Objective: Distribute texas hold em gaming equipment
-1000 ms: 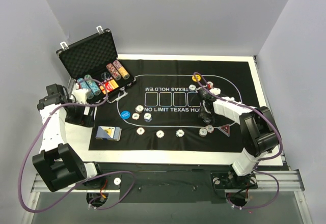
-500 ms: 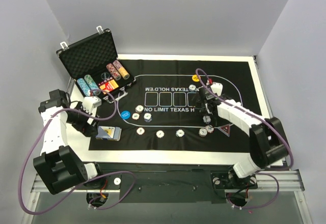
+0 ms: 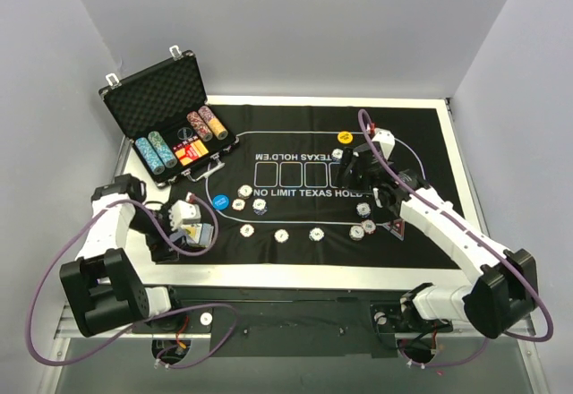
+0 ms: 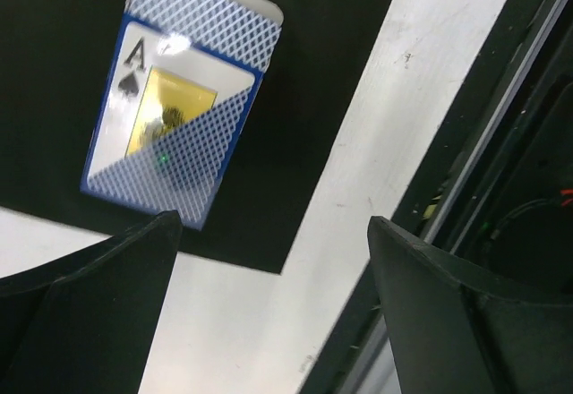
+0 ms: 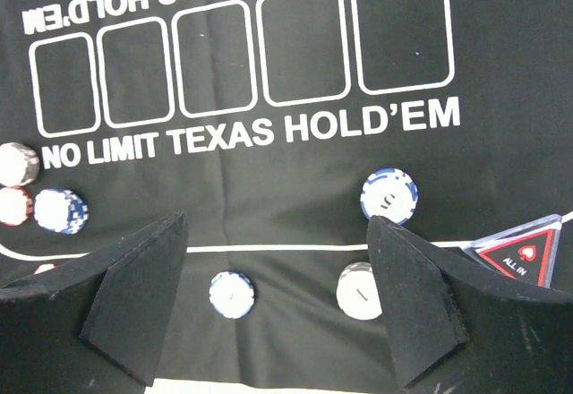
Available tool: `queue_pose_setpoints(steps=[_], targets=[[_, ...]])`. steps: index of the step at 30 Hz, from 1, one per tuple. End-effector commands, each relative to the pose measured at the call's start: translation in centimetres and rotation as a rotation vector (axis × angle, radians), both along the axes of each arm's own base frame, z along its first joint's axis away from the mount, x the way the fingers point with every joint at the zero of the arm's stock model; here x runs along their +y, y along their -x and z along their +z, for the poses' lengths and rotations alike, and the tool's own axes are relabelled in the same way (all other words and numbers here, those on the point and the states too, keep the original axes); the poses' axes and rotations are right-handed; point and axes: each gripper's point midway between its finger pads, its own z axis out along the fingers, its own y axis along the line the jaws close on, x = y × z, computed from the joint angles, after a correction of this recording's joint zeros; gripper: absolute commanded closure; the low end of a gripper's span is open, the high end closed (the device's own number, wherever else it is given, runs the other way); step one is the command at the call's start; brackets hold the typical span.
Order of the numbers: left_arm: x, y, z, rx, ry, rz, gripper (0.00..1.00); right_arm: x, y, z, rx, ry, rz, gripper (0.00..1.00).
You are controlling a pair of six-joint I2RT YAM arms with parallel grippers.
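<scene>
The texas hold em gaming equipment is spread out. Speckled chip stacks (image 3: 154, 153) sit in the open case (image 3: 158, 97). A blue-backed card deck (image 3: 205, 235) showing an ace of spades (image 4: 175, 112) lies at the mat's near-left corner. My left gripper (image 3: 189, 228) is open just short of the deck (image 4: 273, 224), holding nothing. Single chips (image 3: 281, 235) dot the oval's near line. My right gripper (image 3: 360, 186) hangs open above a blue-edged chip (image 5: 389, 195), a white chip (image 5: 358, 290) and another blue-edged chip (image 5: 232, 294), with its jaws (image 5: 277, 224) empty.
A blue button (image 3: 219, 201) lies on the black mat (image 3: 421, 125) and a yellow button (image 3: 344, 137) at the far side. A red triangular marker (image 5: 524, 251) lies beside my right finger. More chips (image 5: 59, 210) lie left. The white table edge (image 4: 269, 322) borders the mat.
My right gripper opened, left a chip just inside the oval's line and rose back from it. My left arm swung from beside the case to the card deck.
</scene>
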Motion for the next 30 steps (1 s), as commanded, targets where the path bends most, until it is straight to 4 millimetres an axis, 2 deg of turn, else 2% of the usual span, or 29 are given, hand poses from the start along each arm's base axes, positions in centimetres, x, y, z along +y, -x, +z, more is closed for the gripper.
queue_pose_setpoints(steps=[1,3,11,18,24,30], targets=[[-0.7,-1.0,-2.0,-0.106,-0.052,-0.208,0.03,0.3,0.9,0.9,-0.005,-0.062,0.012,0.24],[-0.8,-1.8,-2.6,-0.145,-0.064,-0.235,0.03,0.7,0.9,1.2,-0.006,-0.082,0.022,0.25],[-1.2,-2.6,-3.7,-0.157,-0.041,-0.377,0.06,2.4,0.4,1.9,0.022,-0.131,0.078,0.26],[-1.2,-4.1,-3.7,-0.182,-0.073,-0.434,0.07,3.1,0.3,1.4,0.047,-0.144,0.102,0.26],[-1.0,-5.8,-2.9,-0.216,-0.094,-0.43,0.07,3.8,0.4,-0.2,0.104,-0.149,0.138,0.27],[-0.5,-7.1,-4.2,-0.255,-0.163,-0.453,0.06,4.2,0.0,-0.7,0.117,-0.163,0.153,0.27]])
